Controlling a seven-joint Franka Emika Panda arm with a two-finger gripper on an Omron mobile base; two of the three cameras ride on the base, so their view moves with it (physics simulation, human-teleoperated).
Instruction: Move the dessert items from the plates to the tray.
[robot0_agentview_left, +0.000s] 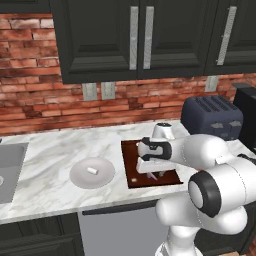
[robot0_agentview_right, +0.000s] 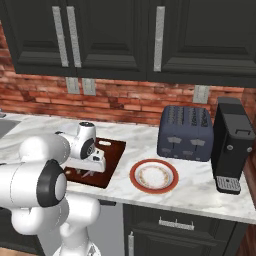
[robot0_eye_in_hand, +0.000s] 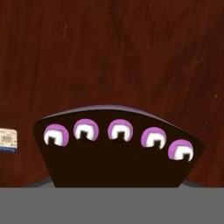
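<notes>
— Where was the claw (robot0_agentview_left: 154, 175)?
— Low over the wooden tray (robot0_agentview_left: 131, 172), with the brown wedge topped with purple dots (robot0_eye_in_hand: 118, 153) right at its fingertips. The wedge hid the fingers, so grip or release couldn't be told; probably it was being set down.
— And the rest?
— The marshmallow (robot0_agentview_left: 92, 171) lay on the grey plate (robot0_agentview_left: 77, 180), left along the bench (robot0_agentview_left: 50, 150), awaiting its turn. The red-rimmed plate (robot0_agentview_right: 132, 176) carried nothing.

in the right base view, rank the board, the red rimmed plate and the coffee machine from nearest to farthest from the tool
1. Board: directly under the tool, on the counter's left part.
2. Red rimmed plate: to the right of the board, in front of the toaster.
3. Coffee machine: at the far right of the counter.
</notes>
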